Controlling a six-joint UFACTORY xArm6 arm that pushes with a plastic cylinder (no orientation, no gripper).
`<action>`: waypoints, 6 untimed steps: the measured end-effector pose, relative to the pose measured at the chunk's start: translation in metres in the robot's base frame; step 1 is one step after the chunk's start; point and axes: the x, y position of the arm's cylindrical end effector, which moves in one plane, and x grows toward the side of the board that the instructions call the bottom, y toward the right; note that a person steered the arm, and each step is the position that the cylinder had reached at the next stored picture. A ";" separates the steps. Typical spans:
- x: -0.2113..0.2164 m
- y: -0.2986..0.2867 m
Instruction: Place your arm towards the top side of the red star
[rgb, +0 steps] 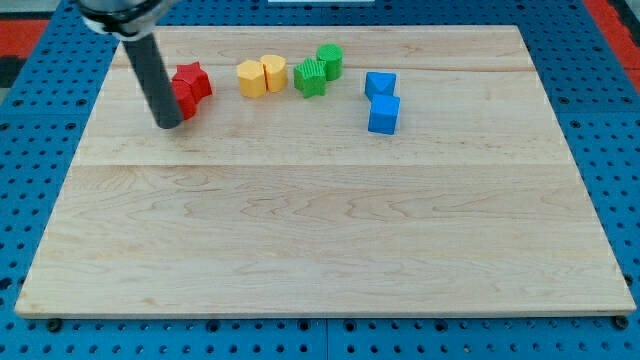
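My tip sits on the desk in the upper left of the frame. The dark rod leans up from it toward the top left corner. There is no hand here that could open or close, just the rod and its end.

The red star is right beside the rod, a little to the view's right of it. My tip is below the star and a bit to its left, so it is at the star's bottom left side. A second red block sits against the star, lower down, and the rod hides part of it. My tip looks like it is touching this block, or is just beside it. I cannot make out its shape.

To the right of the star are two yellow blocks, one touching the other. Next come two green blocks, one lower and one higher, close together. Farther right are two blue blocks. The upper blue block touches the blue cube below it. All the blocks sit near the top of the desk.
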 end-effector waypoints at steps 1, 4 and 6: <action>0.025 -0.032; 0.029 -0.136; 0.024 -0.136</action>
